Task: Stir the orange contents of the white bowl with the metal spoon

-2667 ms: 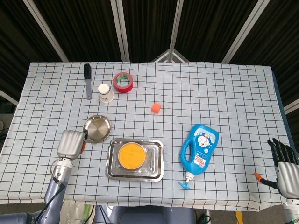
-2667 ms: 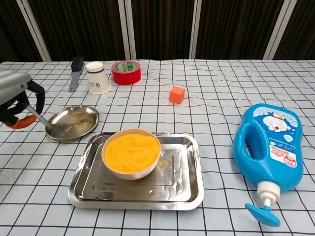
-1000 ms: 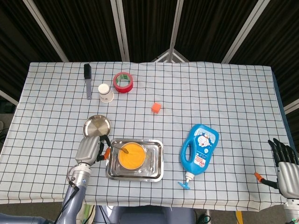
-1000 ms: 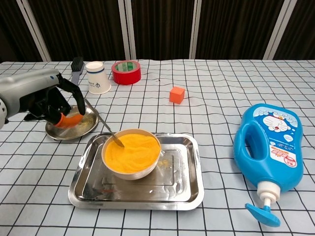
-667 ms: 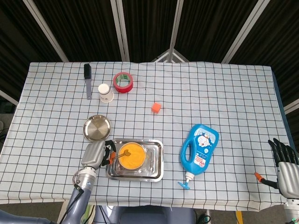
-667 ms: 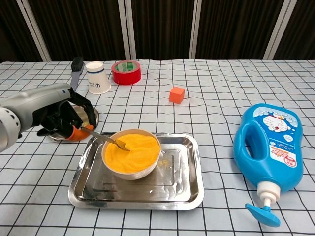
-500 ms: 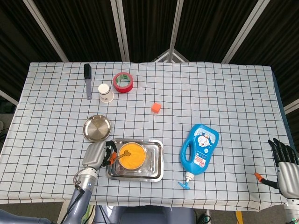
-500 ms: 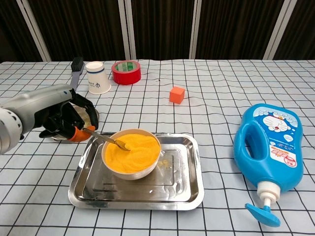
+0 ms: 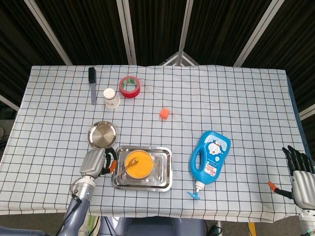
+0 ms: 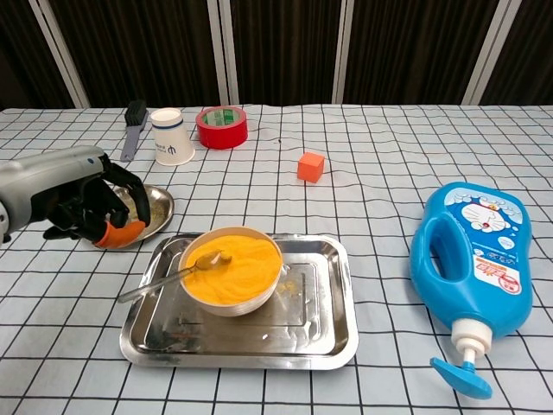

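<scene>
The white bowl (image 10: 230, 270) of orange contents (image 9: 138, 163) stands in the left half of a steel tray (image 10: 328, 303). The metal spoon (image 10: 173, 277) lies loose, its scoop in the orange contents, its shaft across the bowl's left rim and its bare end over the tray's left side. My left hand (image 10: 79, 206) hovers left of the tray, apart from the spoon, holding nothing. In the head view my left hand (image 9: 94, 162) sits beside the tray's left edge. My right hand (image 9: 299, 171) hovers at the table's front right corner, fingers spread, holding nothing.
A small steel plate (image 10: 154, 207) lies just behind my left hand. A paper cup (image 10: 172, 137), red tape roll (image 10: 221, 127) and brush (image 10: 133, 121) stand at the back left. An orange cube (image 10: 310, 166) sits mid-table, and a blue bottle (image 10: 471, 255) lies right of the tray.
The spoon has left my left hand and now lies tipped over the bowl's rim, its shaft end out over the tray's left edge. My left hand drew back to the left, holding nothing.
</scene>
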`<state>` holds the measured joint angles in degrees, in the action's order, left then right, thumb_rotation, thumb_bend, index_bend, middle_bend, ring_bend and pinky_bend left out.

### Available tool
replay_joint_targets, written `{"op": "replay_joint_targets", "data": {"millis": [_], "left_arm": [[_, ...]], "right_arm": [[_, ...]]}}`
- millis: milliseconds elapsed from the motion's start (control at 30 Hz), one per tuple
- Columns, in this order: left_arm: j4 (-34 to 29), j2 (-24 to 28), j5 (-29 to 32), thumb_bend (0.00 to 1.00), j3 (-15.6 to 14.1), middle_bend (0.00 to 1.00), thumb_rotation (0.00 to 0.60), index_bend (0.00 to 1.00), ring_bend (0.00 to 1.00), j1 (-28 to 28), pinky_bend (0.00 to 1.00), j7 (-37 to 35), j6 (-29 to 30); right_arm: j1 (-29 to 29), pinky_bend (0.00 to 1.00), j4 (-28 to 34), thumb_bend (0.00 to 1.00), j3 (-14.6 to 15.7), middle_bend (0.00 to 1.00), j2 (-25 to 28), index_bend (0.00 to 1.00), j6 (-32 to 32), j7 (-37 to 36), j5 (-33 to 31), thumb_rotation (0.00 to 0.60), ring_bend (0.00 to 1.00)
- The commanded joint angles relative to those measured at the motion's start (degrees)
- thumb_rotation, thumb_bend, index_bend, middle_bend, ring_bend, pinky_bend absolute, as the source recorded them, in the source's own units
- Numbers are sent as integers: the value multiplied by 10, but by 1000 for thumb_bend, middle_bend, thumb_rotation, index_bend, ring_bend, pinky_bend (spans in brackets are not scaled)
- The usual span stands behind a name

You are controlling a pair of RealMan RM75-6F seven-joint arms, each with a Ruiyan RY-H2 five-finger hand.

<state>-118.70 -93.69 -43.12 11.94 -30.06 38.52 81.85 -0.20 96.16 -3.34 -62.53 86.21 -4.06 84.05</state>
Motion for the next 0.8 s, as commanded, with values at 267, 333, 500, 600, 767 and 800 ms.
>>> {"op": "replay_joint_targets", "data": {"millis": [267,333,500,600,767,800], "left_arm": [[-2,40,-13,237,4,573,600,418,771,10,879,-45,-17],[-6,49,-15,237,8,569,600,413,764,12,871,-53,-15],[-13,84,-30,237,5,555,600,407,705,23,795,-65,-9],[-18,110,-47,237,-5,544,600,404,661,35,733,-79,-7],[-20,168,-104,238,-37,453,600,377,498,68,553,-115,1],[-17,179,-119,238,-46,421,600,370,455,76,506,-124,2]], "right_arm": [[0,0,1,202,0,0,0,0,-1,1,-2,600,0],[0,0,2,201,0,0,0,0,-1,1,-2,600,0],[0,0,1,201,0,0,1,0,-3,-1,-3,600,0],[0,0,1,202,0,0,1,0,-3,-1,-3,600,0],[0,0,2,203,0,0,1,0,-4,-1,-5,600,0],[0,0,2,202,-1,0,1,0,-4,-1,-6,600,0]]}}
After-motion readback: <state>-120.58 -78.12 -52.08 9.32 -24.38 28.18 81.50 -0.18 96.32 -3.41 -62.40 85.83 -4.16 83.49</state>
